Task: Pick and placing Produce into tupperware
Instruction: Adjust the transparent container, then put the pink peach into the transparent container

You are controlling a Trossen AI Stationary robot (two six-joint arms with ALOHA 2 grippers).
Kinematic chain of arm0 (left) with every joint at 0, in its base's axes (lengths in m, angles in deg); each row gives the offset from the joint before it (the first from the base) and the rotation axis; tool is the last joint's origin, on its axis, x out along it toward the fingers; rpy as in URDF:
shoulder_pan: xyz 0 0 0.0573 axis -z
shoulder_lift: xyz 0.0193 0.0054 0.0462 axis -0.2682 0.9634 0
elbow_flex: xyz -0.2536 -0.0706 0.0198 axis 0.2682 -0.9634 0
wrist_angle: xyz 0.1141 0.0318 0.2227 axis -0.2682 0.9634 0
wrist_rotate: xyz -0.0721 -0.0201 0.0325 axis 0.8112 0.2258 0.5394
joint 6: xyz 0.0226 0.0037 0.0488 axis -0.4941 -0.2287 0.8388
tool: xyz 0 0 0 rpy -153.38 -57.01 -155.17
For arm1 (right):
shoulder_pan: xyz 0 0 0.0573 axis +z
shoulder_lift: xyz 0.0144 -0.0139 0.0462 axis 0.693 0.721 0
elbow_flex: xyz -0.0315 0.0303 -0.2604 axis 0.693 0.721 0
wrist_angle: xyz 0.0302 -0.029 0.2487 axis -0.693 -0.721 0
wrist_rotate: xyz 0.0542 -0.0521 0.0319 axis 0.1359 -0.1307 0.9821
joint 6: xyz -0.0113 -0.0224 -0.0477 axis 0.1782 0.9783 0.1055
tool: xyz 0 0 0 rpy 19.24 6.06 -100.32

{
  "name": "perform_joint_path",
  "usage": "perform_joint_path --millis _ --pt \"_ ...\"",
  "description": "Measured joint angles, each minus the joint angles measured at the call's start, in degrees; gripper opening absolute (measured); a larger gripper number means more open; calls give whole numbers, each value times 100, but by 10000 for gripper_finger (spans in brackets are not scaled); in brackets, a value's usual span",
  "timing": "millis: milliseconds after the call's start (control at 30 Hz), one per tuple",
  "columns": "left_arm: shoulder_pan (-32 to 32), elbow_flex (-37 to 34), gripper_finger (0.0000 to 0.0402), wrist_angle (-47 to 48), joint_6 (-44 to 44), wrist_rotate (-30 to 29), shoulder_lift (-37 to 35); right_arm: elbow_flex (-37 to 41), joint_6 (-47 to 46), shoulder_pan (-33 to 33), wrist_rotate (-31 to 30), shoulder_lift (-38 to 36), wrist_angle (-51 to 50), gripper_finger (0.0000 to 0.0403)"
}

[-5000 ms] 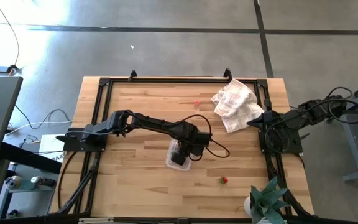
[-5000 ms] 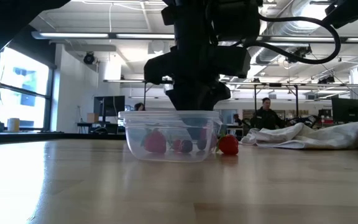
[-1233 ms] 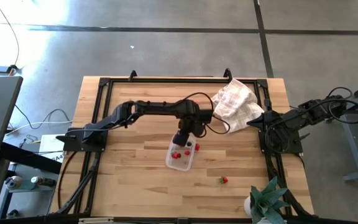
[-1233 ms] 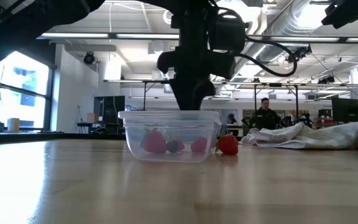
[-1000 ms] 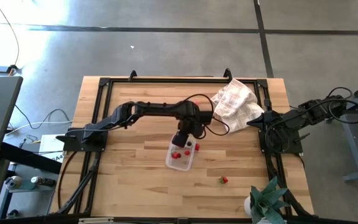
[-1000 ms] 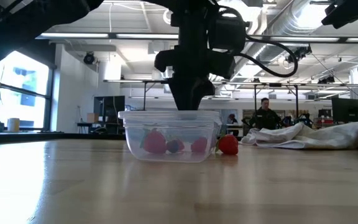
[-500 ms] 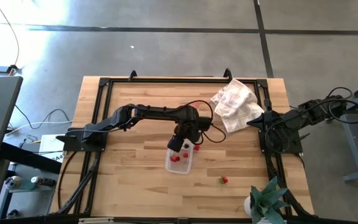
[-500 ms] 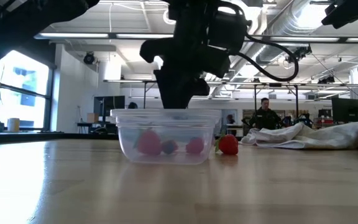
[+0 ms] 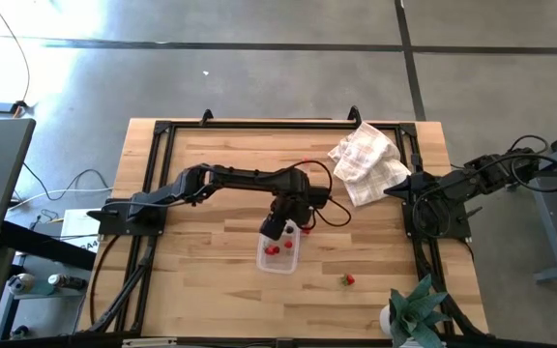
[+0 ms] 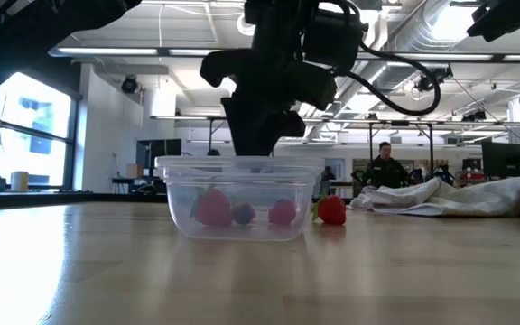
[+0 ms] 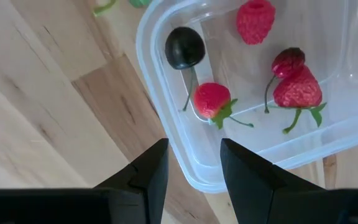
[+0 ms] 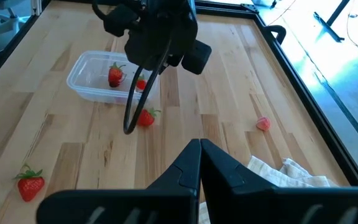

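Over the last second your left gripper (image 9: 277,230) drew nearer your side of the table and the tupperware (image 9: 266,259) slid along with it. It was being dragged or nudged rather than filled, so no new piece went in. In the left wrist view the jaws stood narrowly apart, holding no produce, with the container's rounded corner wall running up between them. I could not tell whether they pinched that wall. Just ahead of the jaws, inside the container, lay a small strawberry (image 11: 211,99), a dark berry (image 11: 185,48), a raspberry (image 11: 257,22) and a larger strawberry (image 11: 297,90). Three pieces were still out: one strawberry (image 12: 145,117) just beside the container, another (image 9: 348,280) well apart from the jaws, and a pink piece (image 12: 263,123) towards the cloth (image 9: 366,159). Your right gripper (image 12: 199,144) waited shut at the table's right edge.
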Motion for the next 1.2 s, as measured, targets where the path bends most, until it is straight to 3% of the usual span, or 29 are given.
perform_joint_path --millis 267,733,900,1033,1200 --pt "0 696 136 77 -5 -42 -67 1 1 2 0 0 0 0" --pt "132 684 136 -211 -282 -504 -1837 1 0 0 0 -2 0 0" --pt "380 688 136 -218 -340 -989 -2669 1 0 0 0 -2 0 0" --pt "724 576 136 -168 -631 -1724 -3300 1 0 1 2 -2 0 0" --pt "1349 -715 136 -450 -1484 -2732 -4448 1 1 1 0 -2 0 0"
